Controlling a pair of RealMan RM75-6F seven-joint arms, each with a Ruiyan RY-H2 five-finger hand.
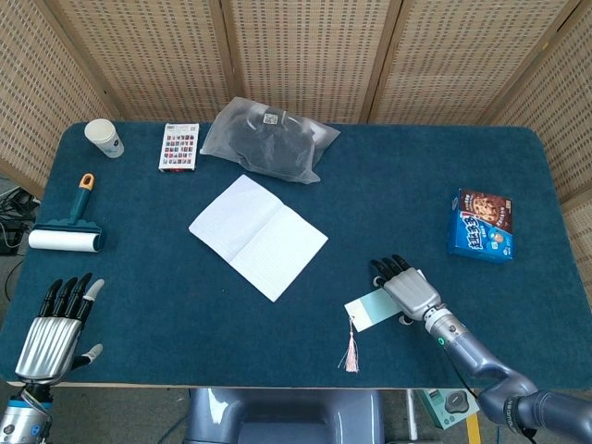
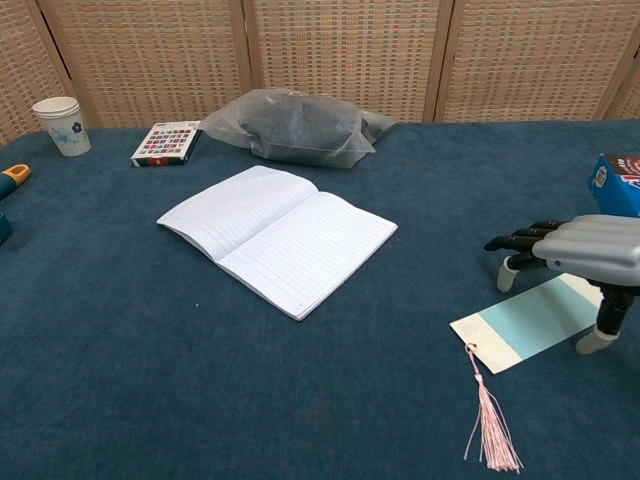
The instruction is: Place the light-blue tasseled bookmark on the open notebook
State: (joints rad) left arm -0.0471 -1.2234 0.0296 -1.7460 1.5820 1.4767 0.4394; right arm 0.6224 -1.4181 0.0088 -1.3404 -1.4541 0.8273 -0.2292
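The light-blue bookmark lies flat on the blue cloth near the front right, its pink tassel trailing toward the table's front edge. My right hand hovers palm down over the bookmark's right end, fingers spread, holding nothing; its thumb tip stands at the bookmark's edge. The open notebook lies with blank lined pages up in the middle, left of the bookmark. My left hand hovers at the front left corner, fingers extended, empty.
A grey plastic bag sits behind the notebook, a card box and paper cup to its left. A lint roller lies at the left edge. A blue cookie box stands at the right.
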